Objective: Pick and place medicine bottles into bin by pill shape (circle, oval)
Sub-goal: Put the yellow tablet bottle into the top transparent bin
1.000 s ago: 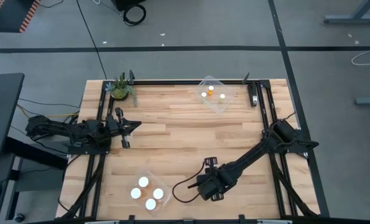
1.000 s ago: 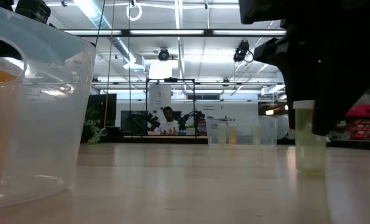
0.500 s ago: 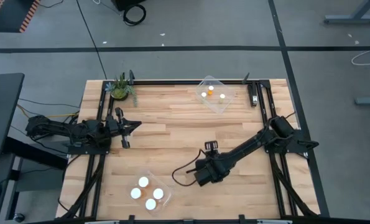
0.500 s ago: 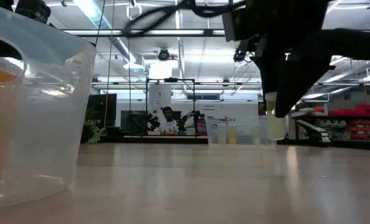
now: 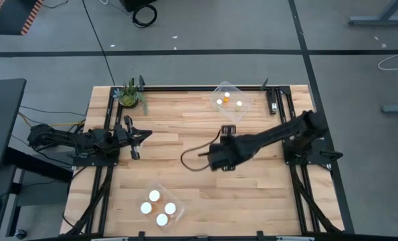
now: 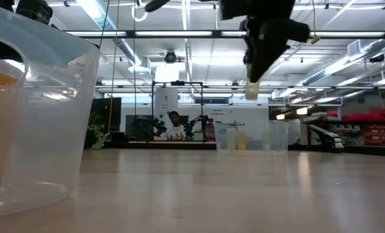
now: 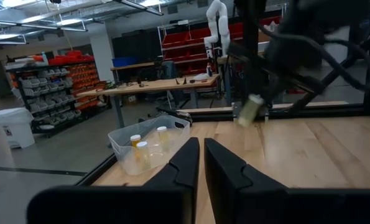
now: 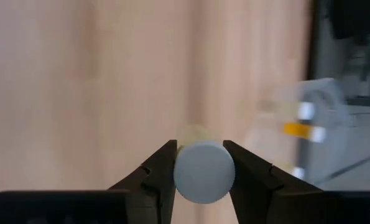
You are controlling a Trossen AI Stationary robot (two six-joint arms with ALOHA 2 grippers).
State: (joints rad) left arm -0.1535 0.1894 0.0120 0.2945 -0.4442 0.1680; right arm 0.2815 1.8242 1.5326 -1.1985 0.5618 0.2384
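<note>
My right gripper (image 5: 217, 156) is over the middle of the table, shut on a small medicine bottle with a white cap (image 8: 204, 171) and a pale body (image 6: 252, 89). The bottle also shows in the left wrist view (image 7: 250, 110). A clear bin (image 5: 231, 102) at the far edge holds three bottles. Another clear bin (image 5: 160, 205) at the near edge holds several white-capped bottles. My left gripper (image 5: 145, 134) waits at the table's left side, shut and empty. My right gripper pinches the bottle between its two fingers at the white cap's sides (image 8: 178, 169). The fingers come from above, pointing down. The bottle's body (image 6: 252, 90) hangs below the fingers, high above the table.
A small green potted plant (image 5: 130, 95) stands at the far left corner. The near bin's wall (image 6: 43, 129) fills the low view's left side. The far bin shows in the left wrist view (image 7: 125, 149). Bare wood lies between the two bins.
My right gripper has gone from near the table's near edge toward the far edge and up, still shut on the bottle. The bottle, low by the table a second ago, now hangs lifted high above it.
</note>
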